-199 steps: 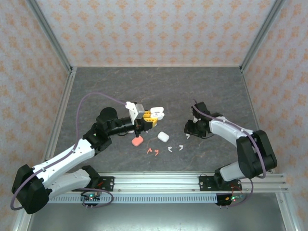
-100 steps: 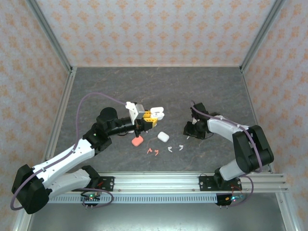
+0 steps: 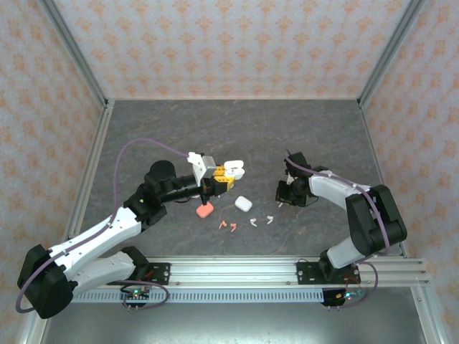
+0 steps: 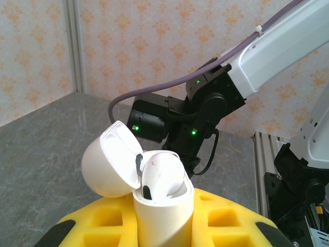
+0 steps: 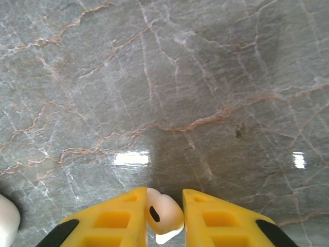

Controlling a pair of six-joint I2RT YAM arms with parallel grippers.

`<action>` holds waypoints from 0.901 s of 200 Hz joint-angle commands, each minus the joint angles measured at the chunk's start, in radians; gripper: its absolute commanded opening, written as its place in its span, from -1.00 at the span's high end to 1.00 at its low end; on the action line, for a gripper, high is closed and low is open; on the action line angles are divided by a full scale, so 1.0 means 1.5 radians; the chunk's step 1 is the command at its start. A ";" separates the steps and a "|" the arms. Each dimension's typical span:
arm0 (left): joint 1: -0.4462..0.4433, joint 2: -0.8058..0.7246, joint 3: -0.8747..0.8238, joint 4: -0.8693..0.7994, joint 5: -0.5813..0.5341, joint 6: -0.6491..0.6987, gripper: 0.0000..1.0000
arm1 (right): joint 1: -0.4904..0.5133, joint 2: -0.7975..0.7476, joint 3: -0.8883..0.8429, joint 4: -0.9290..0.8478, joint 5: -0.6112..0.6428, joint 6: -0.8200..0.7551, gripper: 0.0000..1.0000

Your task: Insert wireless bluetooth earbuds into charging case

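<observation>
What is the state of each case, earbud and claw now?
left claw: shut on open white case
open white case: lid up, seated earbud inside
right claw: shut on white earbud
pink case: closed, on table
closed white case: lying on table
pink earbuds: loose on table
loose white earbuds: lying on table

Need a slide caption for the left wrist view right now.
Left end effector grips an open white pebble-shaped plastic charging case upright, lid flipped left, right arm behind.

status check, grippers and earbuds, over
Left gripper shut on open white hinged charging case. Right gripper shut on small white plastic earbud. Closed white pebble-shaped case on table between them.
</observation>
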 commanded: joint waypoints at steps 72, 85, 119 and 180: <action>-0.003 0.011 -0.011 0.062 -0.016 -0.020 1.00 | 0.020 -0.254 0.005 0.052 -0.019 -0.090 0.60; -0.003 0.021 -0.011 0.079 -0.013 -0.031 1.00 | 0.028 -0.297 0.010 0.068 -0.023 -0.104 0.60; -0.003 0.048 -0.002 0.105 -0.002 -0.053 1.00 | 0.057 -0.385 0.031 0.138 -0.054 -0.137 0.60; -0.003 0.076 0.013 0.128 0.035 -0.079 1.00 | 0.146 -0.414 0.107 0.196 -0.117 -0.215 0.60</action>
